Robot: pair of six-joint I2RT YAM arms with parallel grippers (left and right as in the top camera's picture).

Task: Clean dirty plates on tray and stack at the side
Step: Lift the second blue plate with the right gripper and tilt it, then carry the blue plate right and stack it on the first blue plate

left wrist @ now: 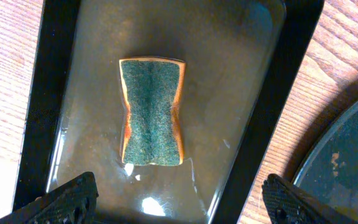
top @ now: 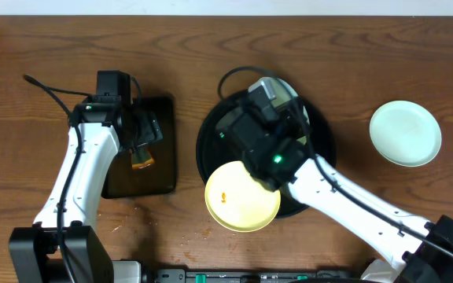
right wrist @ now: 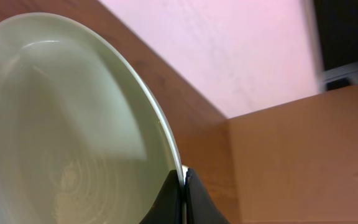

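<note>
A pale yellow plate (top: pixel 242 196) with a small orange stain lies on the front left rim of the round black tray (top: pixel 211 137). My right gripper (right wrist: pixel 184 180) is shut on the rim of a pale blue plate (right wrist: pixel 61 124) and holds it tilted; from overhead this plate (top: pixel 289 85) shows at the back of the tray, mostly under the arm. Another pale plate (top: pixel 405 133) lies on the table at the right. My left gripper (left wrist: pixel 179 199) is open and empty above a green sponge (left wrist: pixel 151 112).
The sponge (top: pixel 141 163) lies in a small black rectangular tray (top: pixel 163 157) with a wet sheen, left of the round tray. The round tray's edge shows in the left wrist view (left wrist: pixel 347 162). Small crumbs (top: pixel 203 232) lie on the wooden table at the front.
</note>
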